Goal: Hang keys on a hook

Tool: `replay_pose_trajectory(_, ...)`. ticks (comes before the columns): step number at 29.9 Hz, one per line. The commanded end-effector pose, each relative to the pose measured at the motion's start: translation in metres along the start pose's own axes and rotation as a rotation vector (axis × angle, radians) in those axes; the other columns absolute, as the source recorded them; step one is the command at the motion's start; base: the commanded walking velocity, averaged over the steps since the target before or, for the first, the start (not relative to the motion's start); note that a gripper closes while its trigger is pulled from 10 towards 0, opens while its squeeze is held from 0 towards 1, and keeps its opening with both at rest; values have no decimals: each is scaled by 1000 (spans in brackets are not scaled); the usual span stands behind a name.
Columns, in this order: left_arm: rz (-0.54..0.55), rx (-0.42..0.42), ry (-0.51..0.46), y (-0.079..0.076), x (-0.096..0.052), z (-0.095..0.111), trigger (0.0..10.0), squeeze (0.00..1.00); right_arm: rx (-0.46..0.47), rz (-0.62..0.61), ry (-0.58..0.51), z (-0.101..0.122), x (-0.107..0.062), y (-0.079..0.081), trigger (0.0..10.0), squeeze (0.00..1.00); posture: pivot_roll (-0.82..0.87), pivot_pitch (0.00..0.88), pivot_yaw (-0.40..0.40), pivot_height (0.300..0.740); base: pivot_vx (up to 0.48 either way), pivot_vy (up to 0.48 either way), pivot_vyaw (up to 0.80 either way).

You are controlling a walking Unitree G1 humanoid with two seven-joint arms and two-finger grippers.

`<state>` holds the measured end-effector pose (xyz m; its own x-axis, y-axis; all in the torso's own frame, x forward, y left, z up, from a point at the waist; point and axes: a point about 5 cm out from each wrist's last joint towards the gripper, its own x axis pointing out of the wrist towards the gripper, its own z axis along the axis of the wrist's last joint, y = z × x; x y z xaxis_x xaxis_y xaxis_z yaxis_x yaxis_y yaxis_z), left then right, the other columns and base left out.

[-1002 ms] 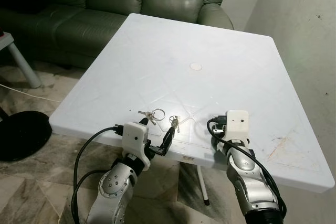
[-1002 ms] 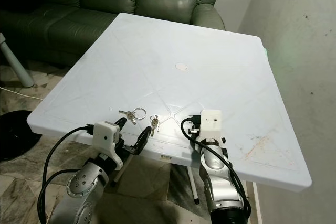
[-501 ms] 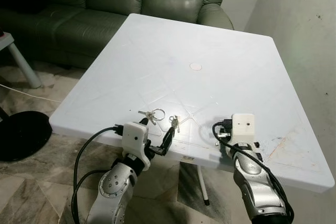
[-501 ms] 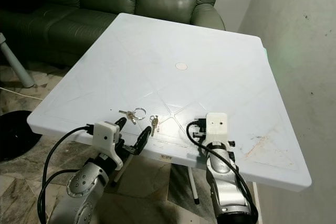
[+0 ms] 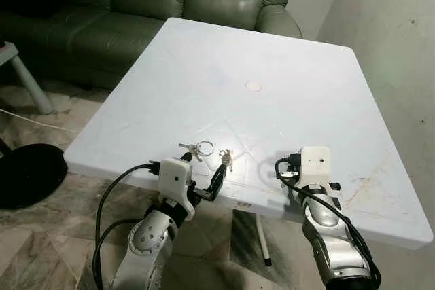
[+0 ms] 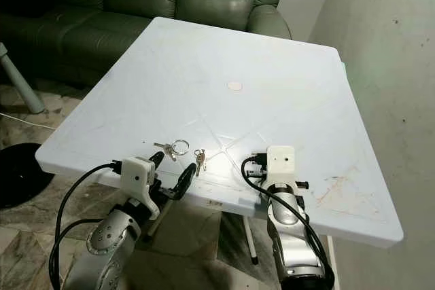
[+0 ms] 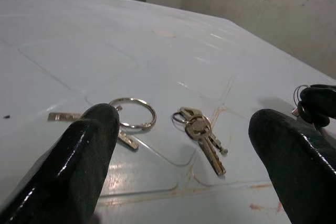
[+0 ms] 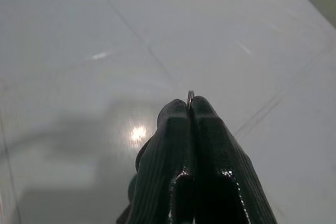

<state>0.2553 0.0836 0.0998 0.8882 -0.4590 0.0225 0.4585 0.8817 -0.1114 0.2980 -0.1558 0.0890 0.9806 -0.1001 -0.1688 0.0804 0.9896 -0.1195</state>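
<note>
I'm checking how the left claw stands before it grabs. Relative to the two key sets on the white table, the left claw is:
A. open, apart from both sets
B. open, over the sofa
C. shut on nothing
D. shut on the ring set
A: the left claw has its fingers spread wide, with the ring set and the small key bunch lying untouched on the table beyond them.

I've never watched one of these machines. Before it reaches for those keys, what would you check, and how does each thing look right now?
1. Left tool open wide enough: ok, its two black fingers stand well apart.
2. Keys within its line: ok, the ringed key set and the smaller key bunch both lie flat on the white table, just ahead of the fingers.
3. Keys free of each other: ok, the two sets lie apart.
4. Right tool free to help: not ok, its fingers are shut on a thin metal ring.
5. What hangs from that ring: cannot tell.
6. Hook to hang on: cannot tell.
</note>
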Motion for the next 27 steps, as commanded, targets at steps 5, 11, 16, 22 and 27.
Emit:
replay_pose_trajectory(5,10,11,-19,5,12,6,10000,0,33,-34,-93,24,8,-4,0,0,91,49,-84,740,0,0,0)
replay_pose_trajectory(11,65,-11,-69,21,26,23,10000,0,21,-37,-169,42,13,-3,0,0,94,20,-81,740,0,0,0)
replay_pose_trajectory(16,145,-33,-137,38,40,46,10000,0,75,-16,-226,59,17,-1,9412,0,94,0,-80,740,0,0,0)
replay_pose_trajectory(22,194,-36,-169,47,38,52,10000,0,240,205,-400,71,0,5,10000,0,94,1,-74,740,0,0,0)
replay_pose_trajectory(27,258,1,-105,59,29,34,10000,0,268,230,-363,44,-7,3,10000,0,92,0,-63,740,0,0,0)
